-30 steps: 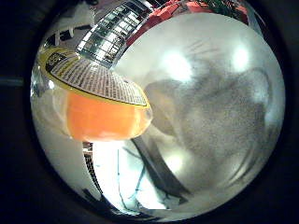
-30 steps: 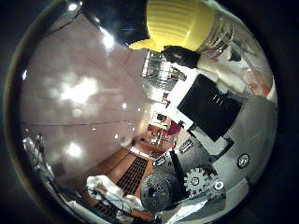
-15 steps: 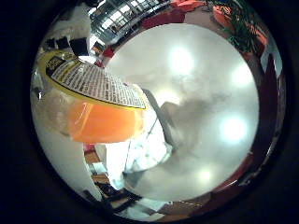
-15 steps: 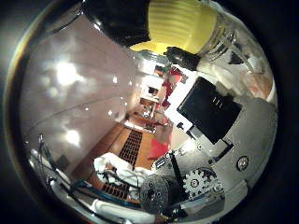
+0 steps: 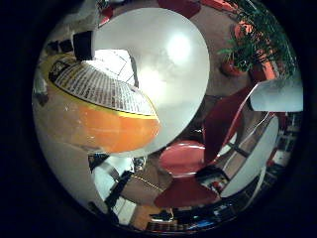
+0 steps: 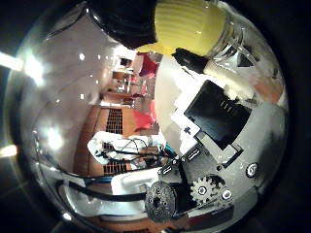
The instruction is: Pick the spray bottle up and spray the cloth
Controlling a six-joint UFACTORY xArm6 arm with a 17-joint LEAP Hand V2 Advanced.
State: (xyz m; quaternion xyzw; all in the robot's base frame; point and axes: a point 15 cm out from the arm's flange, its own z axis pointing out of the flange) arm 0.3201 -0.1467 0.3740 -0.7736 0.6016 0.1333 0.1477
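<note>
Bottle work is at the carrying stage, by my reading: the spray bottle (image 5: 94, 116) fills much of the little-finger-side view, so it sits close against the palm, lifted clear of the round white table (image 5: 163, 74) that shows behind it. In that view its orange body with the printed label runs from about nine o'clock toward four o'clock, the rounded end toward four. The thumb-side view shows the other end, the ribbed yellow collar (image 6: 187, 24) at twelve o'clock with a black trigger piece just beneath it, so the long axis lies across the palm with the spray head on the thumb side.

The right hand (image 6: 218, 131) shows its black and white parts pressed close beside the bottle's neck. That fits a wrapped grasp, though the fingertips themselves are out of sight.

The white cloth is visible on the table behind the bottle in the little-finger-side view. Red chairs (image 5: 185, 158) and a potted plant (image 5: 252, 44) stand beyond the table. The next move, as I judge it, calls for turning the nozzle toward the cloth and getting a finger onto the trigger without loosening the hold on the bottle.
</note>
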